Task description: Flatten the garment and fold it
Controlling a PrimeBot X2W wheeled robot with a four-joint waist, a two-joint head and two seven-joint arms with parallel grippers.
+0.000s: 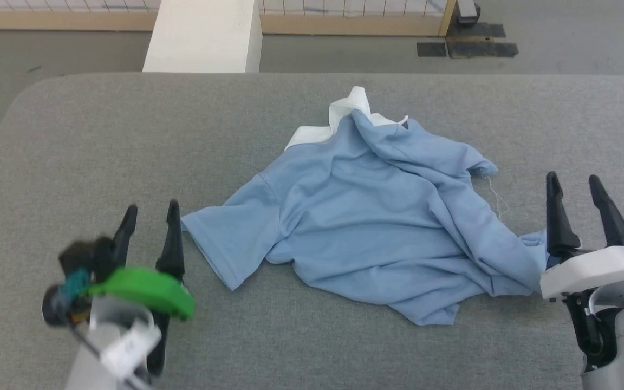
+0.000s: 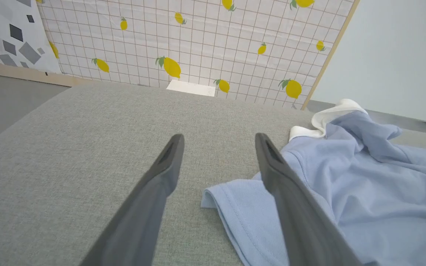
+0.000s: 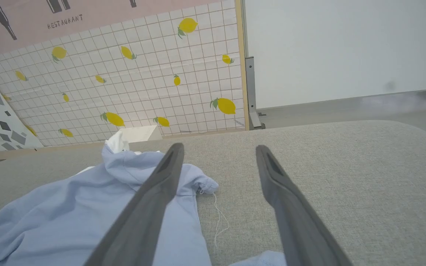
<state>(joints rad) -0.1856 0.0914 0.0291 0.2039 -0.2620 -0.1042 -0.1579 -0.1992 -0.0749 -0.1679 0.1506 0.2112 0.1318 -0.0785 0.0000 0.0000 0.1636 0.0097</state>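
I see the light blue T-shirt (image 1: 377, 216) crumpled on the counter (image 1: 101, 135), white collar (image 1: 344, 116) toward the far edge. My left end effector (image 1: 150, 208) and right end effector (image 1: 574, 179) flank it, both wide open, empty.

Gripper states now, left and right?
Left gripper: open, holding nothing.
Right gripper: open, holding nothing.

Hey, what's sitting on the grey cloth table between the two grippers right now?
The crumpled light blue short-sleeved T-shirt spans nearly the whole stretch from left gripper to right gripper, as the head view shows.
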